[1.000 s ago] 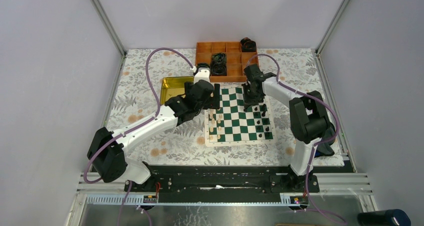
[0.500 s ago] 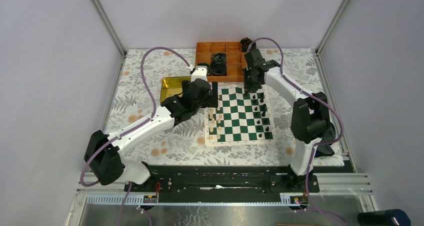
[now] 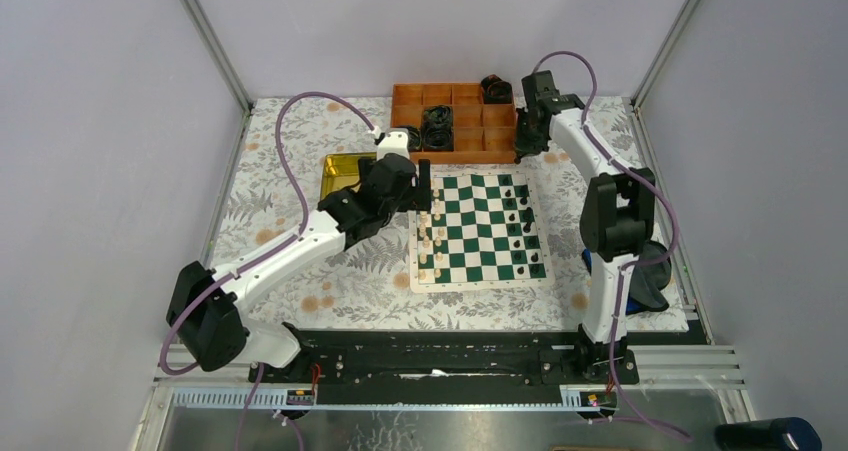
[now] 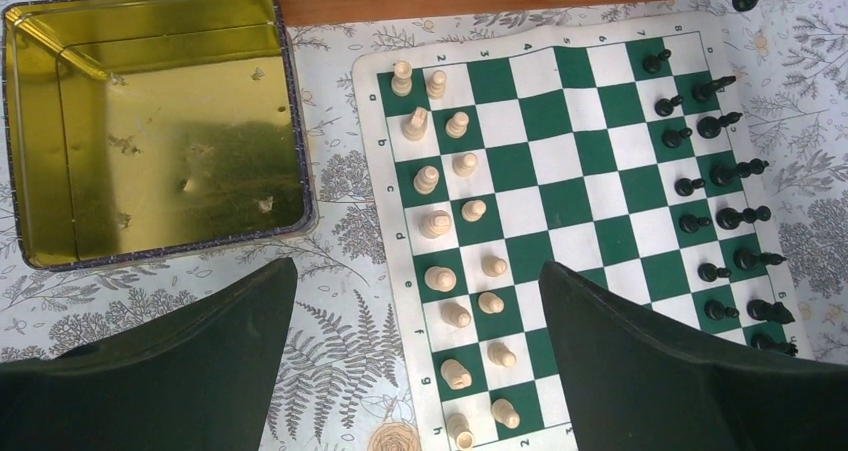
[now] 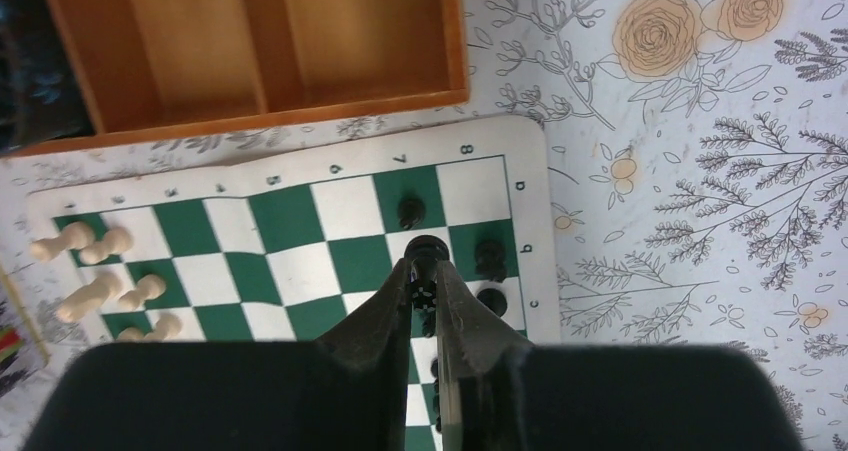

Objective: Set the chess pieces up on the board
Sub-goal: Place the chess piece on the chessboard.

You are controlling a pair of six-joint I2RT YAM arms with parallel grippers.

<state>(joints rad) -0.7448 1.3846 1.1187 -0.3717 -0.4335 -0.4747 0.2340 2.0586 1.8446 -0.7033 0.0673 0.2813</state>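
1. Chessman [image 5: 424, 248], black, round-topped and upright, is pinched between the tips of right gripper [image 5: 425, 274]. The jaws are nearly together, clamped on it. It hangs over the far right part of board [image 5: 300, 216], and by my read it is not set down.
2. Key relation: a bare white corner square [image 5: 470, 186] lies just beyond and right of the tips in the wrist view, so it is the likely target. The chessman's long axis is vertical, so a straight drop should do. Right arm is far nearer. Neighbours stand close, so there is a knock risk.
3. Black pieces [image 4: 715, 181] line two files on the right edge and cream pieces [image 4: 440, 221] two files on the left. The middle squares are bare.
4. Left gripper [image 4: 415, 271] hovers by the cream side, jaws spread wide, nothing in them.
5. Board is a thin flat green-and-white mat with a lettered border. Pieces look smooth, turned and tiny.
6. Around: a glossy yellow tin [image 4: 150, 101] left of board, an orange wooden tray [image 5: 455, 41] beyond it, and floral cloth [image 5: 700, 171] under all.
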